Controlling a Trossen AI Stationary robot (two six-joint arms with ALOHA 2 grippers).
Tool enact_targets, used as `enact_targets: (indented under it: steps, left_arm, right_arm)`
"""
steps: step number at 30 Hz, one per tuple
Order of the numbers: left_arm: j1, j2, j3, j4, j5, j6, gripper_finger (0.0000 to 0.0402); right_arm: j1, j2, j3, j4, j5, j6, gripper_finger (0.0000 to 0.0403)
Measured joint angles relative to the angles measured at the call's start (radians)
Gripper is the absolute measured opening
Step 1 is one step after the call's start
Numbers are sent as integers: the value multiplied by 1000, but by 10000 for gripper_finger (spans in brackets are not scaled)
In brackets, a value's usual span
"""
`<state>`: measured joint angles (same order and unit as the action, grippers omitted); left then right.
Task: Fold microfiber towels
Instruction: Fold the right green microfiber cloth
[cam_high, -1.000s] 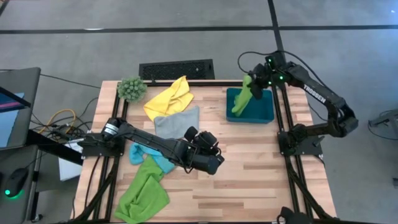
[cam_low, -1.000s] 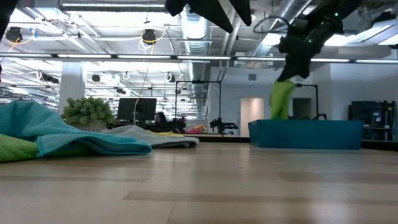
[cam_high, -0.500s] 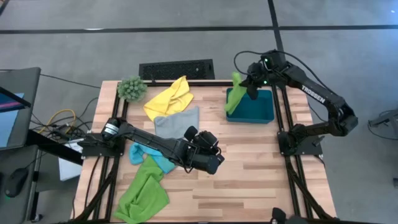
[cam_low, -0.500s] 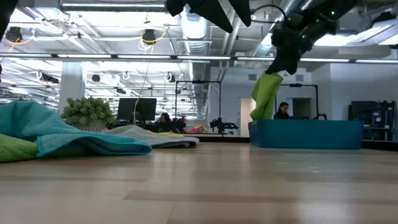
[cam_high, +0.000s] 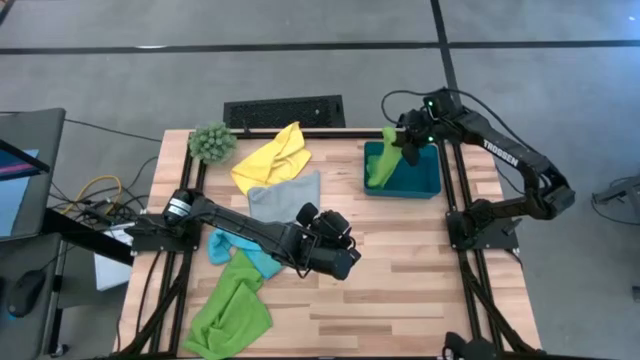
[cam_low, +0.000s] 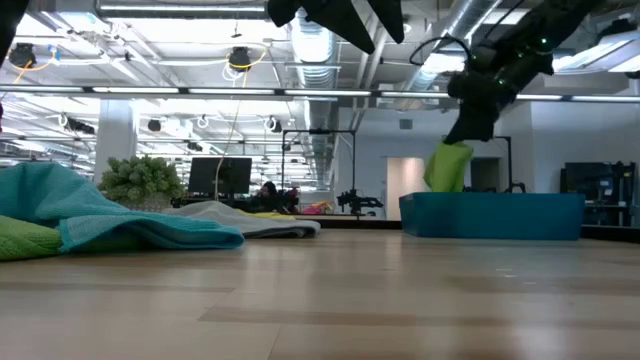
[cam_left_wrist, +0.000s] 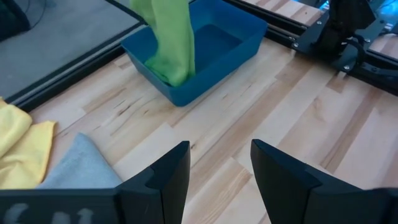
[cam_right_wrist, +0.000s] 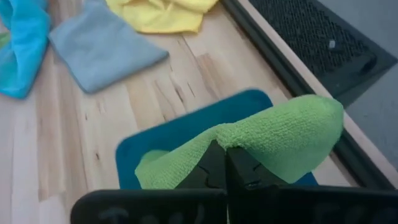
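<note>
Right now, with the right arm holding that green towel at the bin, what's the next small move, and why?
Probably lower a little further and open. The right gripper is shut on the green towel, whose lower end already sits inside the blue bin while the rest hangs above it. The left gripper waits open mid-table.

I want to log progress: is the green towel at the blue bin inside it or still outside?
Partly in: the green towel hangs from the shut right gripper, its lower end inside the blue bin.

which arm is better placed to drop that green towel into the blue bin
Right. Its claw is shut on the green towel, which hangs into the blue bin. The left claw is open and empty over mid-table.
</note>
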<state>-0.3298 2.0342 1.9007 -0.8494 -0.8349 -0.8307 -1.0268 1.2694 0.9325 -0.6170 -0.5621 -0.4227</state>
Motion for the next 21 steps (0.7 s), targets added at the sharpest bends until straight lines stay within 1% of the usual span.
enact_targets:
  steps: [10, 13, 18, 21]
  left_arm:
    - [0, 0, 0, -9, 0, 0, 164]
    - [0, 0, 0, -10, 1, 0, 164]
    - [0, 0, 0, -10, 1, 0, 164]
    - [0, 0, 0, -10, 1, 0, 164]
  right_arm:
    - [-86, 0, -102, -13, 16, -1, 4]
    - [-102, 0, -108, -55, 58, 4, 4]
    - [-114, 0, -108, -129, 166, 40, 4]
    - [-115, 0, -108, -152, 201, 75, 4]
